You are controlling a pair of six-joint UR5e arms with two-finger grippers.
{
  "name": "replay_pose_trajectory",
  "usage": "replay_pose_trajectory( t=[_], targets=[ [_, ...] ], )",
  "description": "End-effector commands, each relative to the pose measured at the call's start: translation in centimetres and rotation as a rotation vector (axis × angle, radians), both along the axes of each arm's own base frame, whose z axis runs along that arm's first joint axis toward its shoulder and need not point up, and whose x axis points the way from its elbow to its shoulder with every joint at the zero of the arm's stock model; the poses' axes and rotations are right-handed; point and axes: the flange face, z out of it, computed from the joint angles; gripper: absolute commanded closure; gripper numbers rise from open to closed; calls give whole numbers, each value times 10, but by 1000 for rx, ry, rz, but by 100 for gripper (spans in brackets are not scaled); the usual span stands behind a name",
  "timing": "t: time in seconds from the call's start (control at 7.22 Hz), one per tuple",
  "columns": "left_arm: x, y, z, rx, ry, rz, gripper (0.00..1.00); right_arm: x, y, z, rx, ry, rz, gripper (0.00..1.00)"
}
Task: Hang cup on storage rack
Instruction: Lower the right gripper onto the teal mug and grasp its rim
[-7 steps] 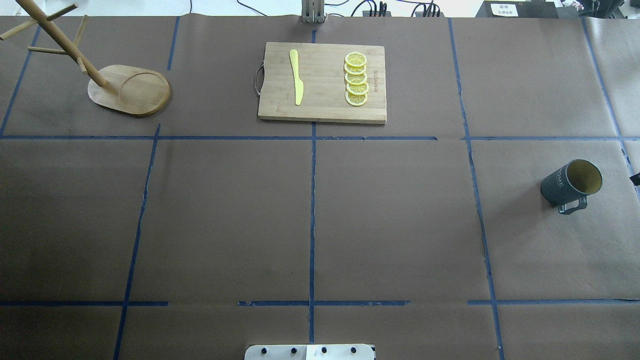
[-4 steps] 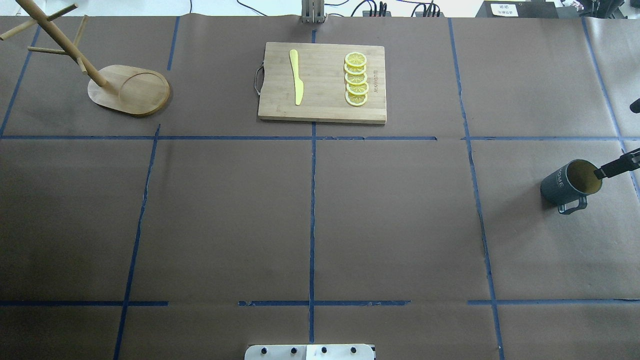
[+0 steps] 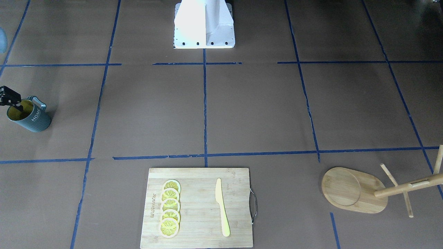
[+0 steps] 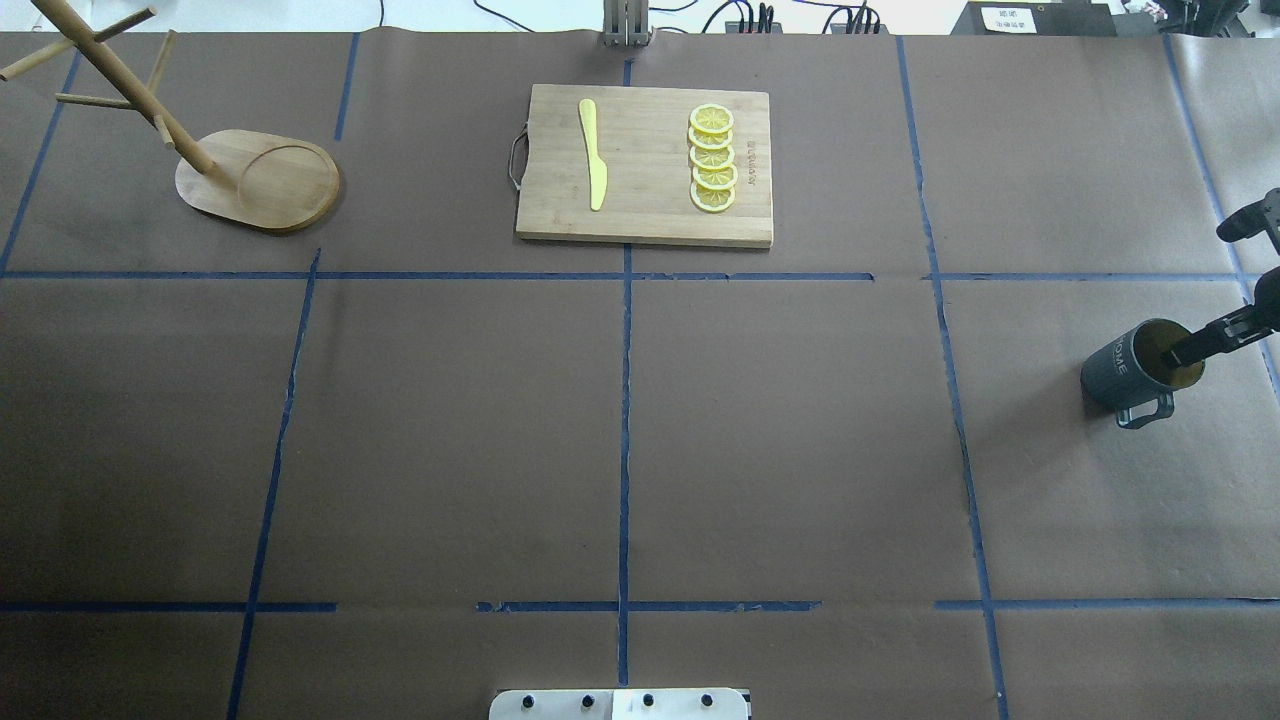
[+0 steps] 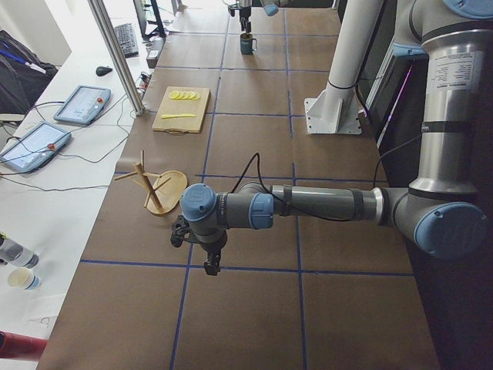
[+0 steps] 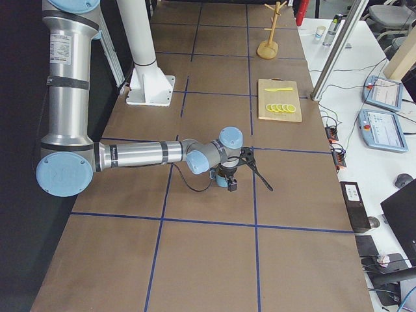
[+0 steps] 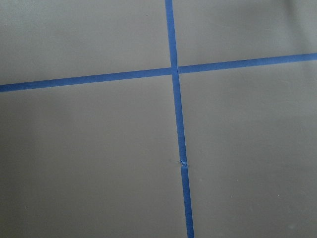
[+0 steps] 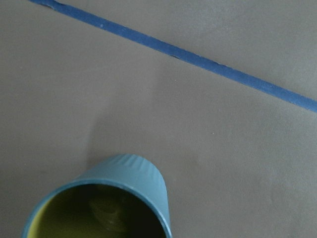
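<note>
Near the tabletop's right edge, the cup [image 4: 1115, 372] is standing, the right arm's jaws hanging spread wide, one finger [image 4: 1196, 347] dipping inside. The storage rack [image 4: 260, 185] is sitting at the far left corner, a cutting board [image 4: 650, 205] lying between. Left arm's jaws: cannot tell.

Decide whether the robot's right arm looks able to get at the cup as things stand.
Probably yes. One of the right arm's fingers is at the open mouth of the cup, which stands upright with nothing beside it in the way.
</note>
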Motion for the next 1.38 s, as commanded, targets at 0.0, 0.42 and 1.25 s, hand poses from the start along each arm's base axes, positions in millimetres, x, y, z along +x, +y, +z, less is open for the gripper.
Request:
replay_pose_trajectory(
  t=[0.0,0.42,1.25],
  targets=[
    [0,0,0,-1,0,1,0,-15,-2,8,-11,15,-21,11],
    [0,0,0,-1,0,1,0,-17,-6,4,-5,8,-23,98],
    [0,0,0,-1,0,1,0,-21,-10,-41,-67,-50,79,100]
  ],
)
